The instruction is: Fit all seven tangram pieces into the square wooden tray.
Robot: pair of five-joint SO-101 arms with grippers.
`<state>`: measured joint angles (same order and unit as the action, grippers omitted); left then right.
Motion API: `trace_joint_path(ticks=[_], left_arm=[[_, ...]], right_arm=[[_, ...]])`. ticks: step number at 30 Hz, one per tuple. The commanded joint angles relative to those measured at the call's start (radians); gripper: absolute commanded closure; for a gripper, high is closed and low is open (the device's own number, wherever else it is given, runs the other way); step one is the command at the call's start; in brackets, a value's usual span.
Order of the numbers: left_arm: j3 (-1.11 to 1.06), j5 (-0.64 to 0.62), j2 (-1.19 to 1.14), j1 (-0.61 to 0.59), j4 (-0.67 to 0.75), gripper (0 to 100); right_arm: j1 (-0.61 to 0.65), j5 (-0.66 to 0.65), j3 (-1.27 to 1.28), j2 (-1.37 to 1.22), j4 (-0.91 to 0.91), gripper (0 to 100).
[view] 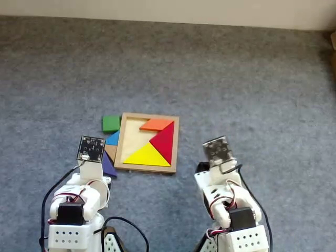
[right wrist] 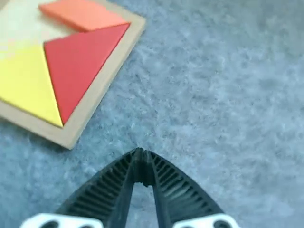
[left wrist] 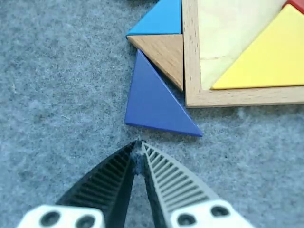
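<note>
My left pincer (left wrist: 139, 145) pinched shut, empty, hovered just short of dark blue triangle (left wrist: 153, 102). Triangle lay flat on carpet (left wrist: 57, 95), just beside tray (left wrist: 192, 61) corner. Judged: widen first, straddle triangle's edges, grip firmly, lift level.

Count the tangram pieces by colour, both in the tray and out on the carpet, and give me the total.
Orange piece: 1
Red piece: 1
Yellow piece: 1
Green piece: 1
Light blue piece: 1
Plain wood piece: 1
Dark blue piece: 1
Total: 7
</note>
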<state>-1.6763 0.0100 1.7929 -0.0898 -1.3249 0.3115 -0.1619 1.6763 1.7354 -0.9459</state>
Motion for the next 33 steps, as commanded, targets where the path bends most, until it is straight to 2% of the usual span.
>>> trace_joint_path(ticks=[1, 13, 29, 33], left_arm=[[-0.019, 0.006, 0.024, -0.008, -0.005, 99], [-0.019, 0.006, 0.024, -0.008, -0.005, 99], [-0.019, 0.008, 0.024, -0.002, -0.005, 99], [0.039, 0.009, 0.025, -0.007, -0.008, 99]], right_arm=[[0.004, 0.114, 0.148, 0.025, -0.004, 99.2], [0.007, 0.115, 0.148, 0.025, -0.188, 99.2], [0.004, 0.114, 0.148, 0.027, -0.189, 99.2], [0.004, 0.115, 0.148, 0.027, -0.189, 99.2]])
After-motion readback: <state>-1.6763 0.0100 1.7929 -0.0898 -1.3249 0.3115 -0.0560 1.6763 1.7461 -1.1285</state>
